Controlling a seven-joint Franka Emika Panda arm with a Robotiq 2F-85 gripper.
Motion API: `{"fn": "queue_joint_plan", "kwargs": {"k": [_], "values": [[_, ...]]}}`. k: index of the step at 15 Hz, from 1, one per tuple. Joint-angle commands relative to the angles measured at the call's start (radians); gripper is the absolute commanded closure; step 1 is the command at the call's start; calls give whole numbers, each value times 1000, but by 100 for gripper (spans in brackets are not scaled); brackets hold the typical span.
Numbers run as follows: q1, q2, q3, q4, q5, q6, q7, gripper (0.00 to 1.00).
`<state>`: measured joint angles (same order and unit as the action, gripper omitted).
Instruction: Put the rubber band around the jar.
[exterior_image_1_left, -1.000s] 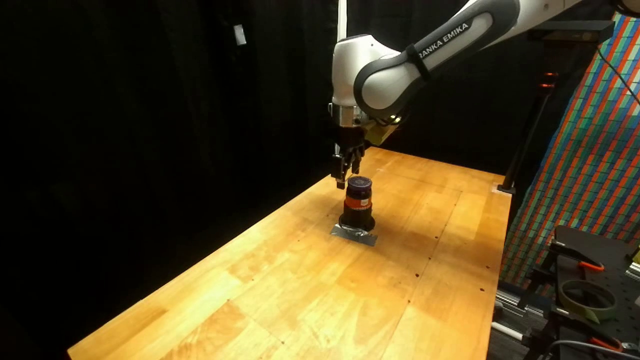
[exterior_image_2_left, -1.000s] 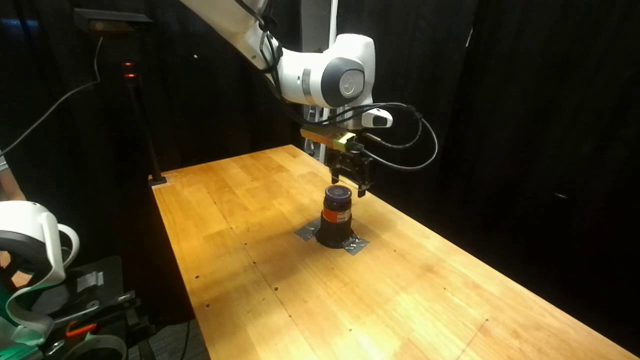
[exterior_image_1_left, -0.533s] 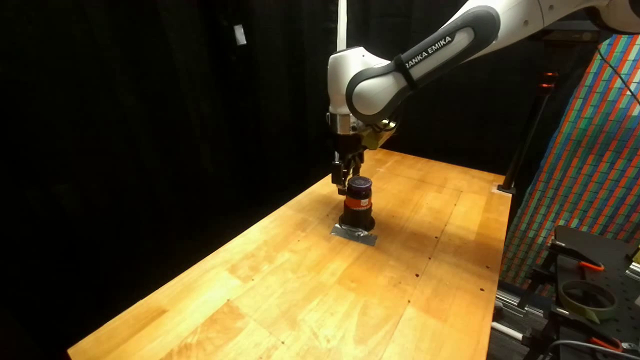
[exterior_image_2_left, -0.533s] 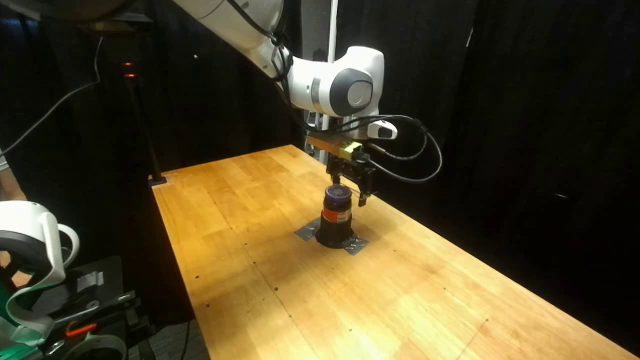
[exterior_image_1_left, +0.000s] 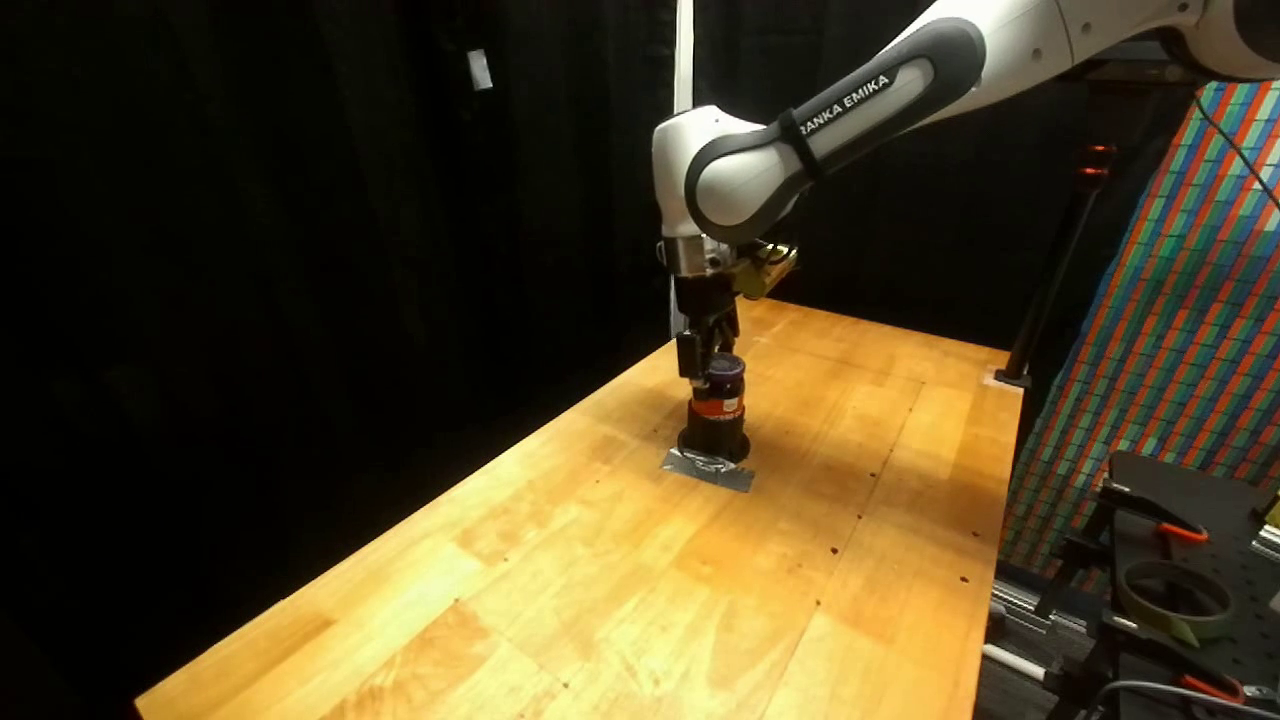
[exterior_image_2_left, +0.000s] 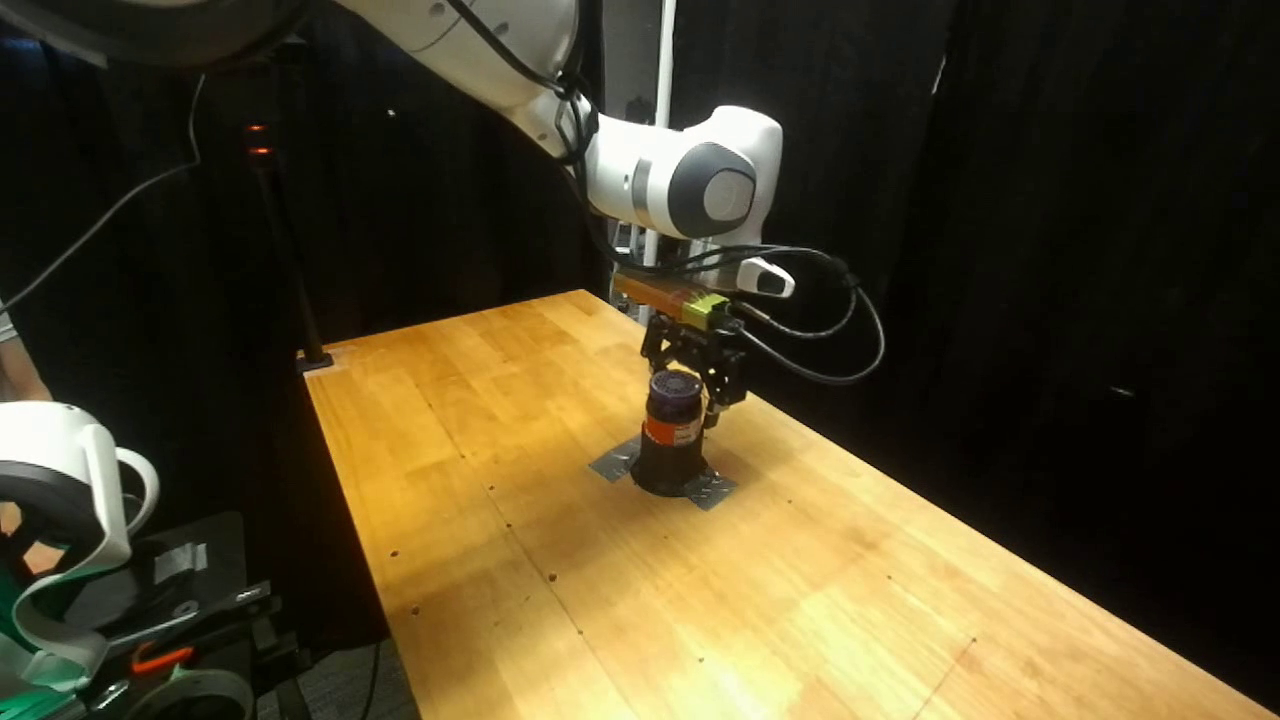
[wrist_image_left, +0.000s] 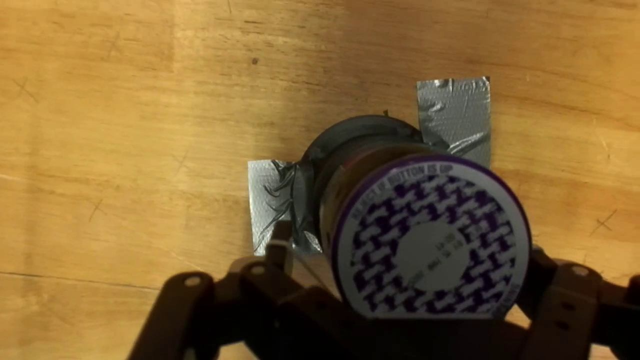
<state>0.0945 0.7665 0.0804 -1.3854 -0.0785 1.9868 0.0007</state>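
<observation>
The jar (exterior_image_1_left: 718, 408) stands upright, with a purple-and-white lid, dark body and orange-red band; it also shows in an exterior view (exterior_image_2_left: 673, 430) and in the wrist view (wrist_image_left: 440, 220). Its base sits in a black holder (exterior_image_2_left: 668, 468). My gripper (exterior_image_1_left: 713, 365) is open, with its fingers spread on either side of the jar's upper part. A thin rubber band (wrist_image_left: 312, 270) loops over the left finger in the wrist view and runs behind the lid. The lid hides the rest of the band and part of the right finger. I cannot tell whether the band touches the jar.
Grey tape strips (wrist_image_left: 457, 115) fix the holder to the wooden table (exterior_image_1_left: 640, 600). A dark post (exterior_image_2_left: 285, 260) stands at a table corner. A cart with a tape roll (exterior_image_1_left: 1175, 598) stands beside the table. Cables (exterior_image_2_left: 850, 320) loop out from the wrist.
My gripper has come down and over to the jar. Its fingers went from above and beside the lid to both sides of the jar's upper part. The jar has not moved.
</observation>
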Motion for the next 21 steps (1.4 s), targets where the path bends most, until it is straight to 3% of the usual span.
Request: {"fn": "queue_joint_plan", "kwargs": {"k": [1,21], "values": [[-13,-15,6,-1,36,-35,-49,0],[-103,-212,18,-320,187,42,-181,0]]}}
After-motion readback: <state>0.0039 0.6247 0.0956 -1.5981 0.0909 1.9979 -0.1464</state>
